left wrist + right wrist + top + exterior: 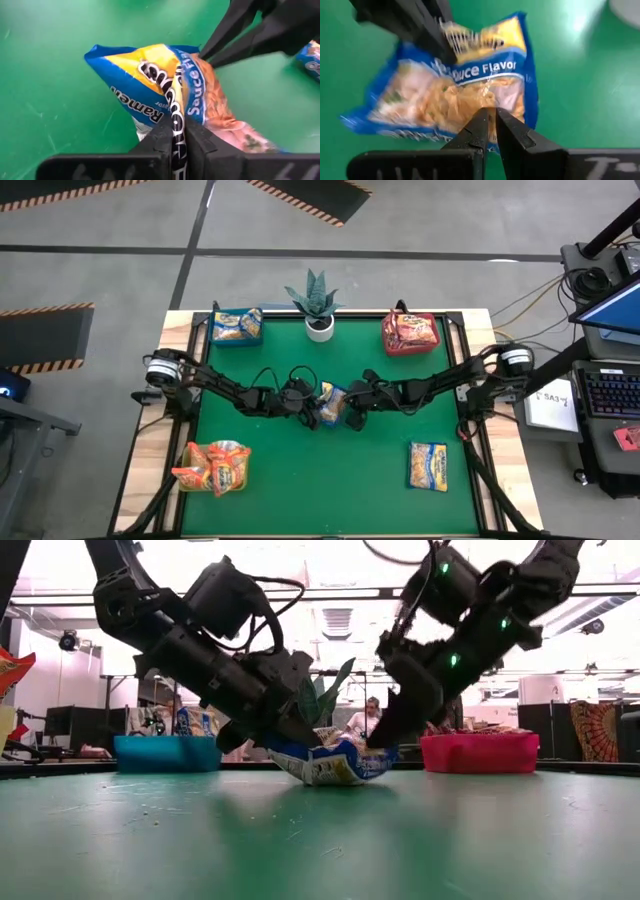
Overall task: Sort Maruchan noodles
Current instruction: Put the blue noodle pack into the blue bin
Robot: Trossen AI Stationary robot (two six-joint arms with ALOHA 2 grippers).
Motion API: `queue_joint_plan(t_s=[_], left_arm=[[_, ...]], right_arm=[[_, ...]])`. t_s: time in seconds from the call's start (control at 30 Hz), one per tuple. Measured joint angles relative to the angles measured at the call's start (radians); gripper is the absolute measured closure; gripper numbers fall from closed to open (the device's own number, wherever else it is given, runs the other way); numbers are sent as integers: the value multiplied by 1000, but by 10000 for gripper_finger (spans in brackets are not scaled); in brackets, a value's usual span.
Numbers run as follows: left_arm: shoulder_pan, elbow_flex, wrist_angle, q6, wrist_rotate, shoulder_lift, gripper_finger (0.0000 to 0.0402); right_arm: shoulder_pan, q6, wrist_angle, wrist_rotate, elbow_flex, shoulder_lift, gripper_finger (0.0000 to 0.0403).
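Observation:
A blue-edged yellow noodle packet is at the middle of the green table, between my two grippers. My left gripper is shut on its left end and my right gripper on its right end. In the low view the packet sags between them. Another blue-edged yellow packet lies flat at the near right. Several orange and red packets are heaped at the near left. My left gripper pinches a raised fold of the packet's printed face between its two fingers, slanting down from the table's left. My right gripper pinches the packet's edge on its clear noodle-picture side between its two fingers, slanting down from the table's right. The packet bows down between the two holds, and its low middle is at the table top. I cannot tell whether it touches.
A blue bin with packets stands at the far left and a red bin with packets at the far right. A potted plant stands between them at the far edge. Bare green mat lies in front of the grippers.

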Motion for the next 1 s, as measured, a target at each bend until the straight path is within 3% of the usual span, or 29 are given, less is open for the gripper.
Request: queue_joint_plan(t_s=[0.53,1.0], left_arm=[[-19,-8,-158,176,-1,-285,401],[1,-8,-450,316,-4,-707,401]], right_arm=[[6,-131,-75,10,1,-436,375],[6,-209,-73,11,-10,-507,375]])
